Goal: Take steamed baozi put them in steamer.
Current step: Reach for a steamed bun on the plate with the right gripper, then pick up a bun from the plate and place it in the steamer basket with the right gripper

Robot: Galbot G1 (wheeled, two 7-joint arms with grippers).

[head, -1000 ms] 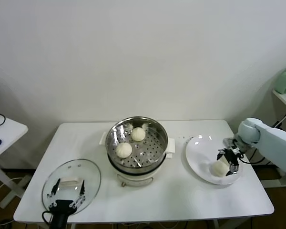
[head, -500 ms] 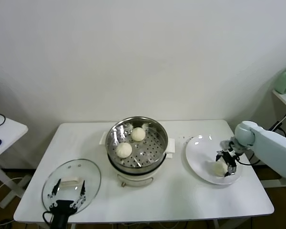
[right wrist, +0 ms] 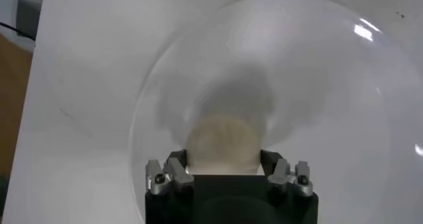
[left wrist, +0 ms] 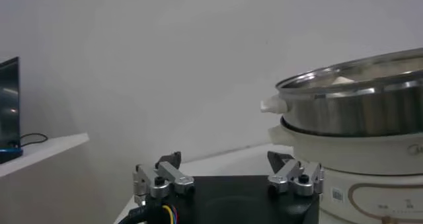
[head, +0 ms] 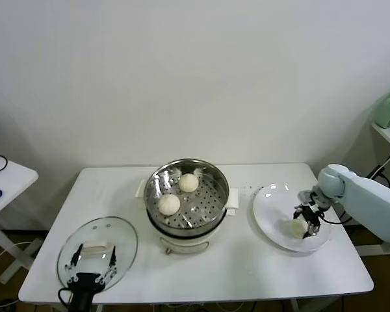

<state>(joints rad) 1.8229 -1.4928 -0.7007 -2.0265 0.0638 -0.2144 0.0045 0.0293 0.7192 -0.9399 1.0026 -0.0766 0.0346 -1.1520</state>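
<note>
1. A white table (head: 247,266) is seen from the head camera, with a stainless-steel steamer (head: 187,195) standing near its middle on a white cooker base (head: 185,244).
2. Two steamed baozi lie on the steamer's perforated floor: one baozi (head: 189,182) toward the back, another baozi (head: 169,204) nearer the front left; they are apart from each other.
3. A white plate (head: 268,214) lies to the right of the steamer, just beside it but not touching.
4. A third baozi (head: 297,227) rests on the plate, toward its right half.
5. The right gripper (head: 306,219) is placed down over this bun. In the right wrist view the right gripper (right wrist: 225,172) is seen with a finger (right wrist: 173,172) set against each flank of the bun (right wrist: 223,144), so the jaws are clamped on it; the bun is still seated on the plate (right wrist: 330,80).
6. A round glass lid (head: 97,250) lies flat at the front left corner of the table, well apart from the plate.
7. The left gripper (head: 91,260) is parked over the lid; in the left wrist view the left gripper (left wrist: 228,179) is seen with fingers spread apart and nothing between them.
8. A small label is seen on the cooker base (left wrist: 370,179) in the left wrist view, but its writing cannot be read; part of a brand logo shows on the cooker at the right edge.
9. A second white table (head: 3,179) with a dark cable stands at the far left.
</note>
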